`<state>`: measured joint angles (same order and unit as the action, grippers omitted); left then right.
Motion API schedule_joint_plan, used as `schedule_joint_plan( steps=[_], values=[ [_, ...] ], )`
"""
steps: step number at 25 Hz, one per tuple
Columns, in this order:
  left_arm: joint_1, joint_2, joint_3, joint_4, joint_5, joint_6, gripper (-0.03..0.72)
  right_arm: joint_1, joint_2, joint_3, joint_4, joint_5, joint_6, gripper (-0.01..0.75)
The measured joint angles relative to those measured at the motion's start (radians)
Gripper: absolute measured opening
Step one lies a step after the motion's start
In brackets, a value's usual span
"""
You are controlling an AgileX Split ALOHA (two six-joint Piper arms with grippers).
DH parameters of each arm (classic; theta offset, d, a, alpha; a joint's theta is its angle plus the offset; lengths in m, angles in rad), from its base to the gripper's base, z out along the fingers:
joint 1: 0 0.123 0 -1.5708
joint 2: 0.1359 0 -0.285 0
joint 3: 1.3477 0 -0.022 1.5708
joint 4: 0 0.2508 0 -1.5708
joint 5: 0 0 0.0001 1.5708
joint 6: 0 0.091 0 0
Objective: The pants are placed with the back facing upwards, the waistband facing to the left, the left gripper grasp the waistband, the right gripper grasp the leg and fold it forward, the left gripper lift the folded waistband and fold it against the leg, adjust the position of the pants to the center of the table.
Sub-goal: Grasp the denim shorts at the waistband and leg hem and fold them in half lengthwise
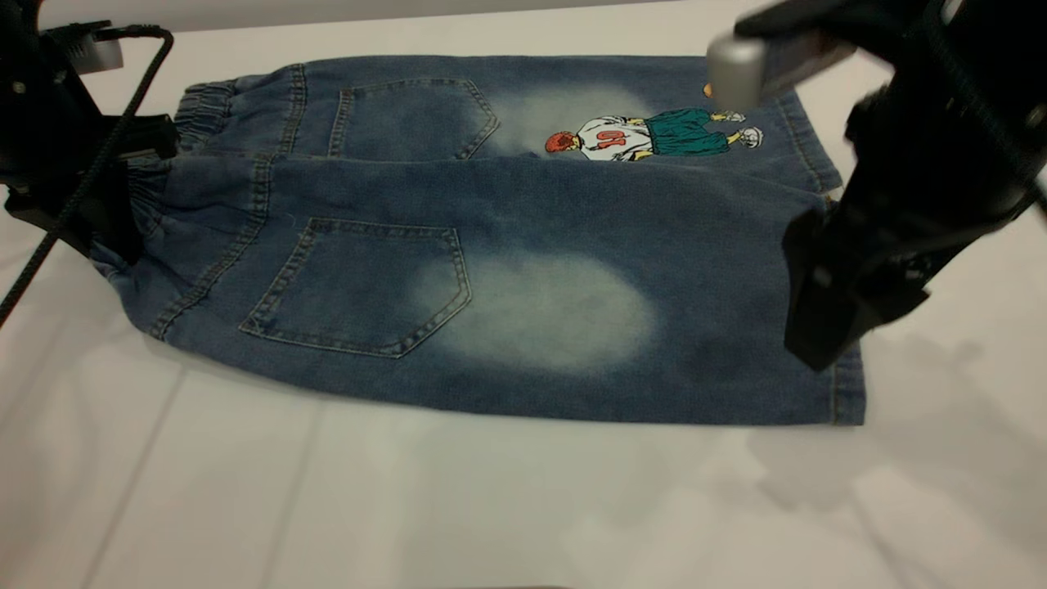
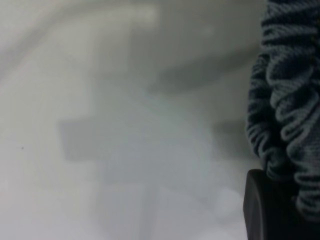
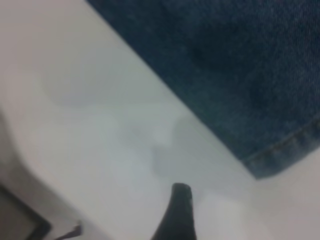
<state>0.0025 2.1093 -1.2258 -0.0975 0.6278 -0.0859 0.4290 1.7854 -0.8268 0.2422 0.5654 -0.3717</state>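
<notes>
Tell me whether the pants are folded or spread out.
Spread flat: pants lie back up on the table, both pockets and both legs showing.

The left arm's black, angular plastic pincer (image 1: 106, 192) sits low at the left edge of the exterior view, its wrist above it with a black cable looping down past the housing. One dark finger (image 2: 265, 207) shows in the left wrist view. The right arm's black pincer (image 1: 826, 319) hangs at the right edge, pointing downward from a bulky black wrist. One dark fingertip (image 3: 181, 210) shows in its wrist view.
</notes>
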Motion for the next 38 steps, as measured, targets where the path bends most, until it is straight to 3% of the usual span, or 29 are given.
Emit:
schedule_joint_plan(
  steps=[11, 24, 27, 30, 32, 34, 38],
  values=[
    [0.000, 0.000, 0.000, 0.000, 0.000, 0.000, 0.090, 0.000, 0.181, -0.009, -0.042, -0.123, -0.006, 0.591],
    [0.000, 0.000, 0.000, 0.000, 0.000, -0.001, 0.090, 0.000, 0.259, -0.012, -0.058, -0.173, -0.006, 0.568],
    [0.000, 0.000, 0.000, 0.000, 0.000, -0.001, 0.090, 0.000, 0.262, -0.012, -0.067, -0.180, -0.005, 0.484],
    [0.000, 0.000, 0.000, 0.000, 0.000, -0.001, 0.090, 0.000, 0.265, -0.014, -0.069, -0.199, -0.005, 0.310],
    [0.000, 0.000, 0.000, 0.000, 0.001, -0.001, 0.090, 0.000, 0.267, -0.017, -0.068, -0.209, -0.004, 0.156],
    [0.000, 0.000, 0.000, -0.005, 0.003, -0.001, 0.090, 0.000, 0.268, -0.017, -0.067, -0.218, 0.003, 0.062],
    [0.000, -0.008, 0.000, -0.015, 0.005, 0.002, 0.090, 0.000, 0.266, -0.020, -0.063, -0.205, 0.010, 0.029]
  ],
)
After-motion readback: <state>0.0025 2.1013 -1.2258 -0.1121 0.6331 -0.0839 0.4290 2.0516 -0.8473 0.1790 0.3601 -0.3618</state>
